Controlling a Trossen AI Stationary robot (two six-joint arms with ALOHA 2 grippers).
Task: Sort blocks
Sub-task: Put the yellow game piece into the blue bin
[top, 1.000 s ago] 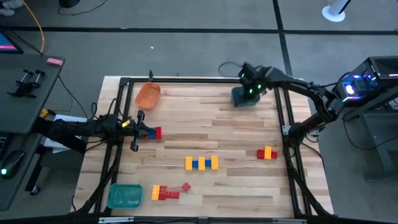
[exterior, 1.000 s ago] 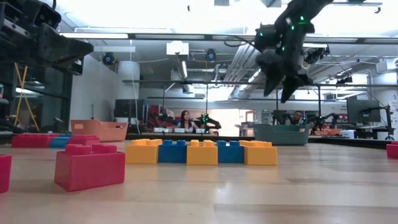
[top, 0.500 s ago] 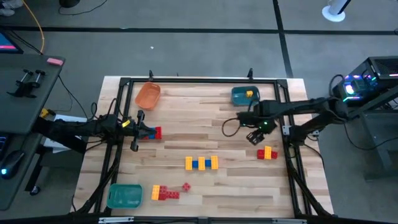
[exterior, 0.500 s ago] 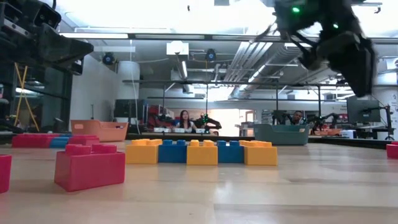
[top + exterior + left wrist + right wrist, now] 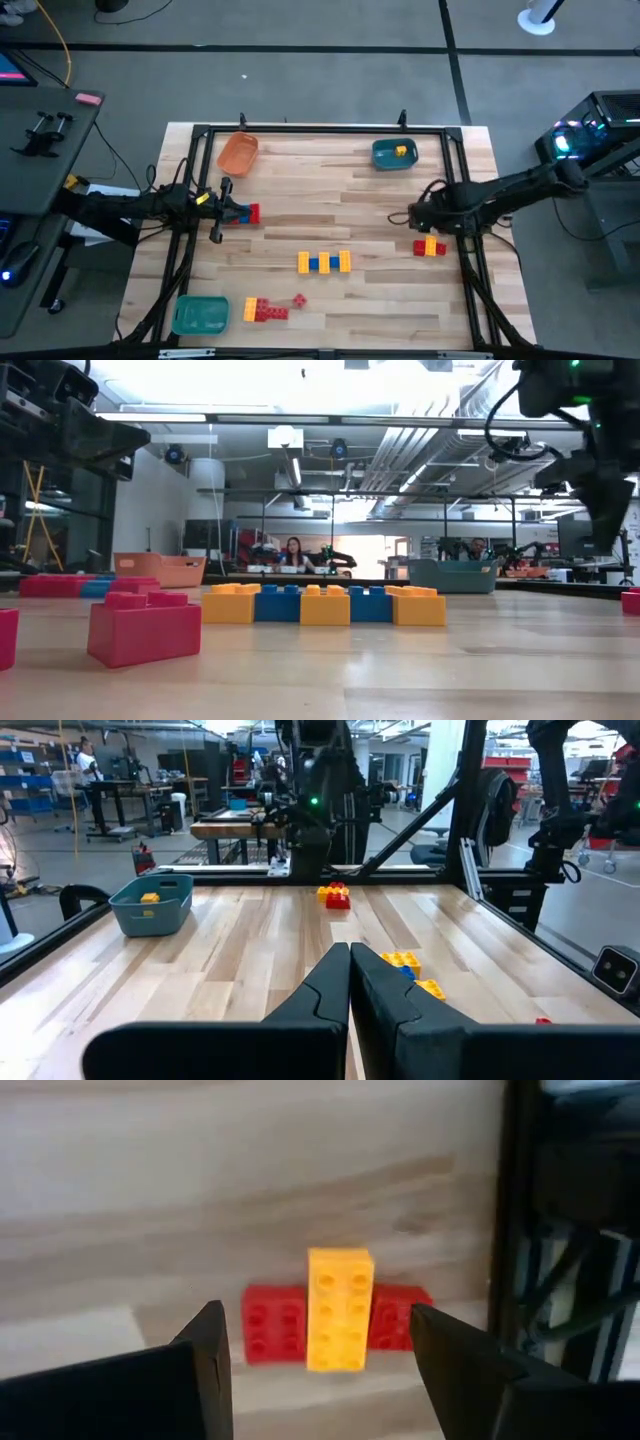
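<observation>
Right wrist view: open right gripper [image 5: 318,1345] hangs above the red-and-yellow block [image 5: 338,1320].
We see its red ends partly hidden; left gripper [image 5: 349,982] sits shut, empty.

Table [image 5: 380,200]: pale wood planks, butcher-block pattern, smooth with a satin sheen in the low view. Frame [image 5: 300,129] round it: black matt metal rail. Blocks [image 5: 338,1320]: hard glossy plastic, studded tops, red and yellow. At 12 o'clock from them, teal tray [image 5: 385,157]: matt plastic. Right gripper [image 5: 320,1350] fingers [image 5: 205,1345]: dark matt plastic, smooth faces.
</observation>
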